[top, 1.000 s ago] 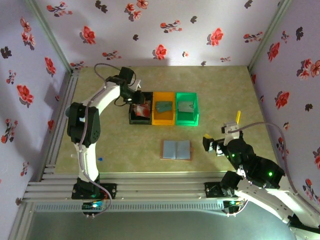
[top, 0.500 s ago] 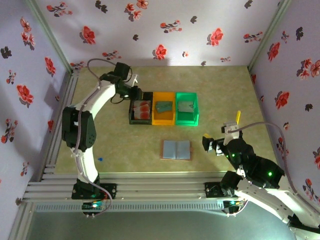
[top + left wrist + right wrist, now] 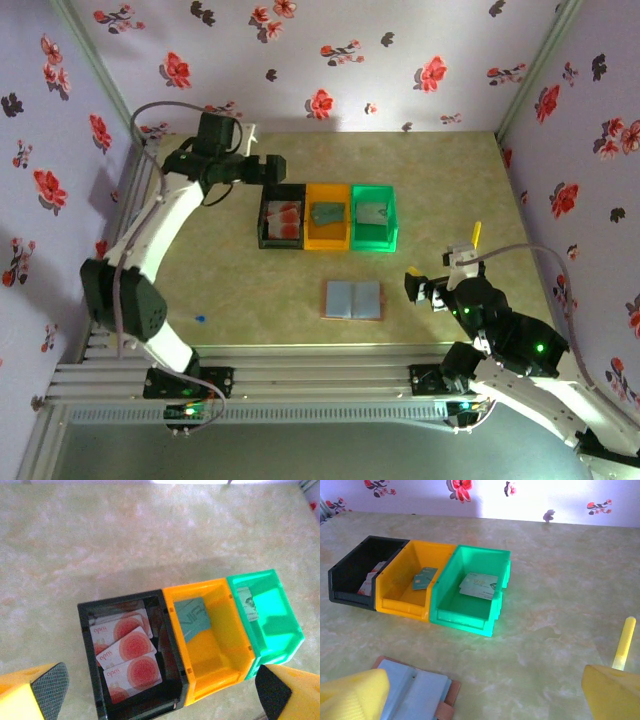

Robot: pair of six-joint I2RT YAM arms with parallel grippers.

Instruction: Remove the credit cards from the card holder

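Observation:
The card holder [image 3: 353,299] lies open on the table, blue-grey inside up; it sits a little to the left of my right gripper. Several credit cards [image 3: 127,652], pale with red-orange blotches, lie overlapping in the black bin [image 3: 267,238]. My left gripper [image 3: 272,169] hangs open and empty above the black bin's far left corner; in the left wrist view its jaws [image 3: 159,692] stand wide apart over the bins. To the right of the card holder my right gripper [image 3: 420,285] is open and empty, its yellow fingers [image 3: 355,695] wide apart.
An orange bin [image 3: 328,240] holding a teal card and a green bin [image 3: 392,215] holding a pale card stand in a row beside the black one. A yellow stick [image 3: 476,233] lies at the right. A small blue bit [image 3: 200,319] lies near the left arm's base.
My left gripper opened over the black bin, left a card there, then rose and drew back to the left. The right arm has not moved.

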